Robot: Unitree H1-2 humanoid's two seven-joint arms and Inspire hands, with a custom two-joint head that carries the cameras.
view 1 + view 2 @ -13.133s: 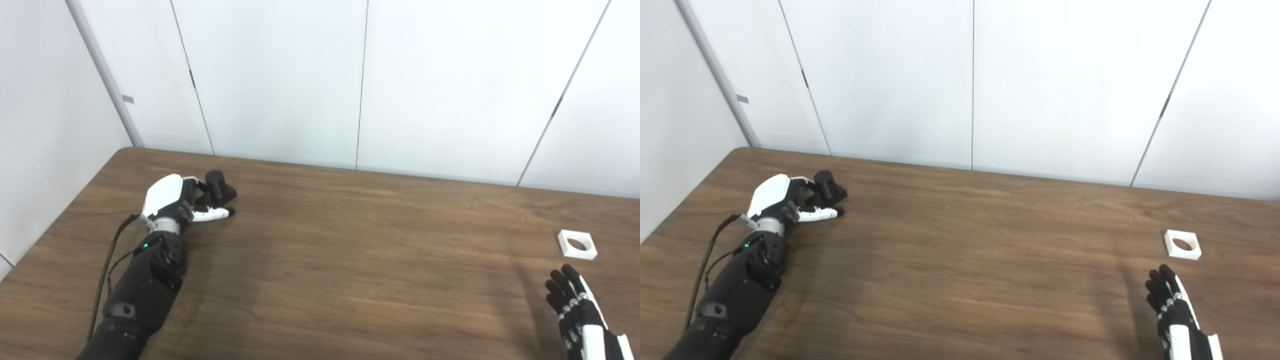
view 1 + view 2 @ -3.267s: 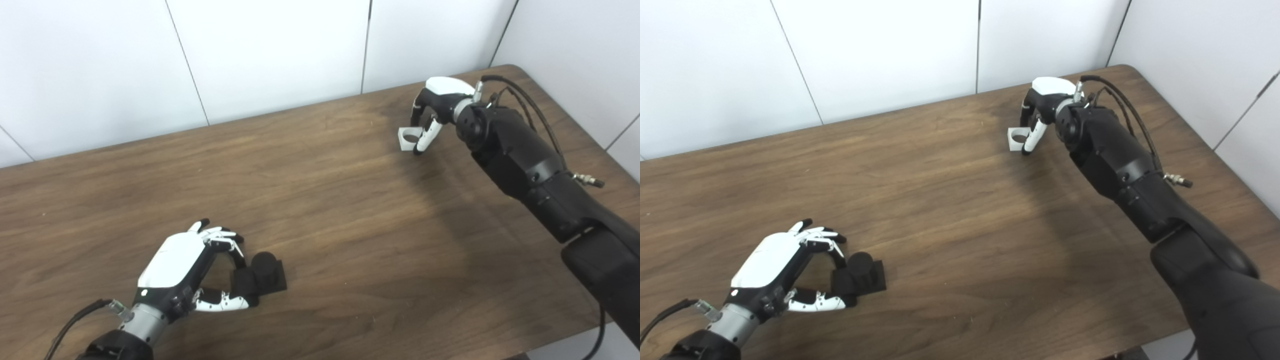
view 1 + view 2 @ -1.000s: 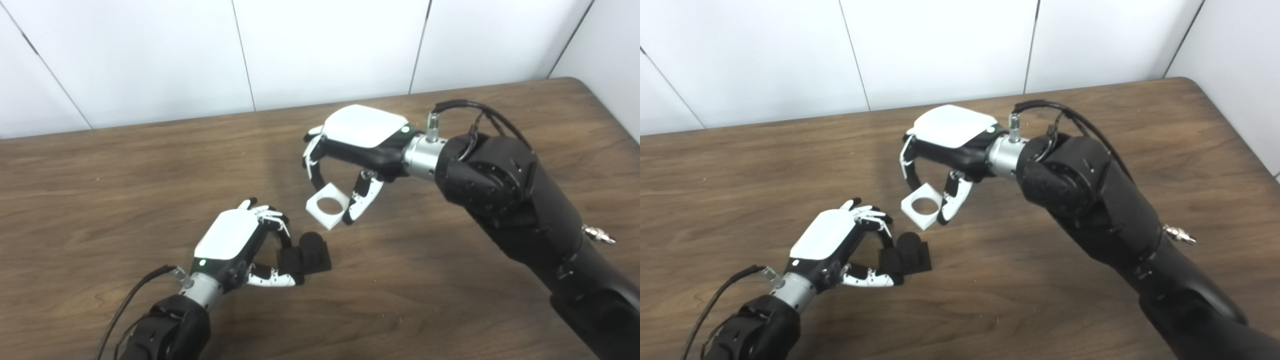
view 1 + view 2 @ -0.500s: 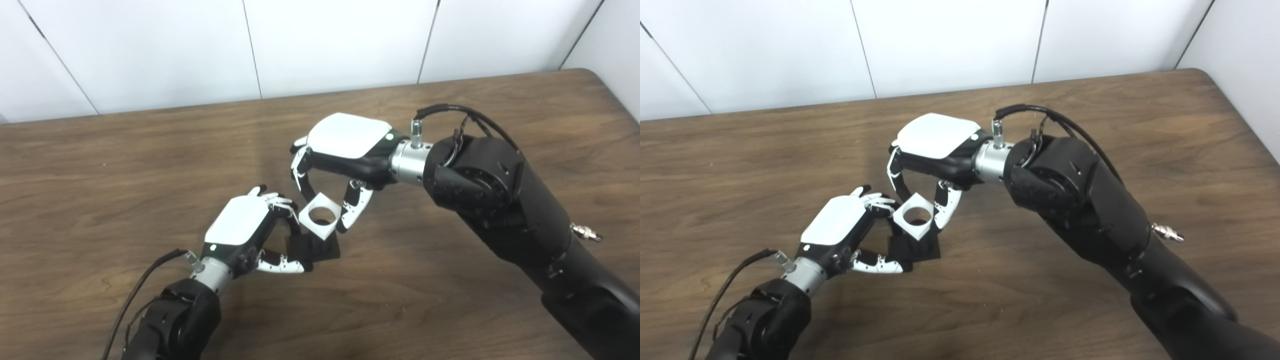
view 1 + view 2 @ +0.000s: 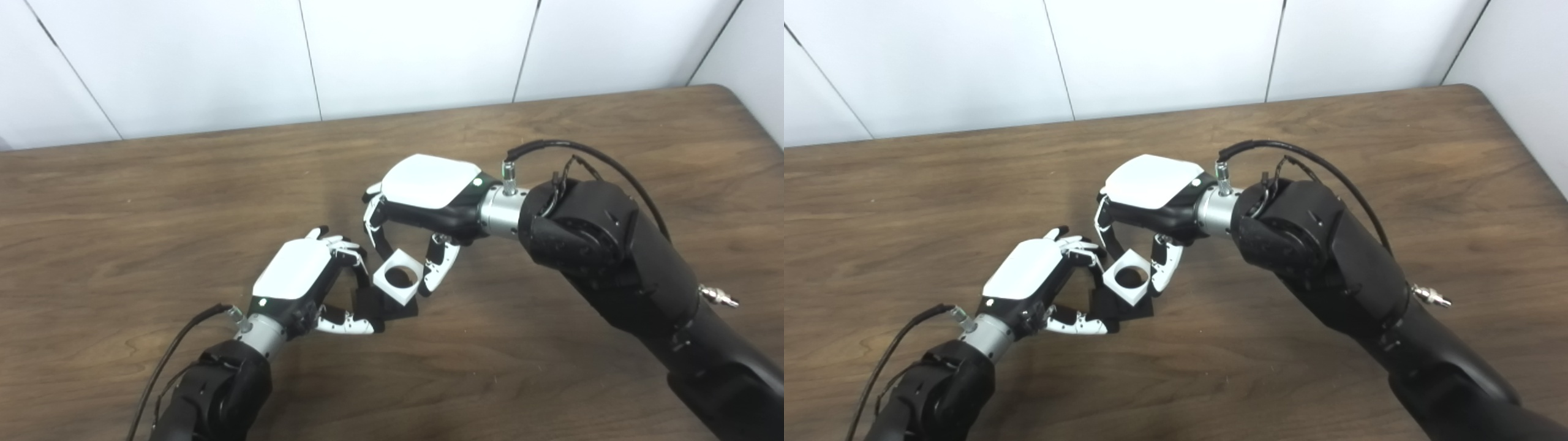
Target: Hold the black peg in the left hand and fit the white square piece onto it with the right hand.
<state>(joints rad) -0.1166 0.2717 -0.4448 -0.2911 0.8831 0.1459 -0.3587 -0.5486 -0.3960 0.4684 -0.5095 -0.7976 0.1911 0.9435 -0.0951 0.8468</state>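
Status: both pick-ups are complete; the fit is in progress and I judge it not yet seated. My left hand (image 5: 297, 278) grips the black peg (image 5: 392, 308) by its square base, thumb along the near side and the other fingers (image 5: 350, 251) curled over the far side. The base appears to rest on the table (image 5: 122, 202), though contact is not clearly visible.

My right hand (image 5: 429, 190) grips the white square piece (image 5: 397, 283) between thumb and the opposing fingers, pinching it at two opposite sides. The piece sits directly over the peg, with the round hole facing up and dark inside. Whether the peg tip has entered the hole cannot be determined; the piece covers it in both views. The piece looks slightly tilted rather than level with the base.

Remaining, as I judge it: level the piece, press down until it meets the base, then release the right-hand grip.

Pose: my right arm reaches in from the right, palm down, wrist roughly level, fingers pointing down and toward the left hand. My left forearm comes up from the lower left, back of the hand uppermost, fingers pointing right. The two sets of fingertips are just beside each other.
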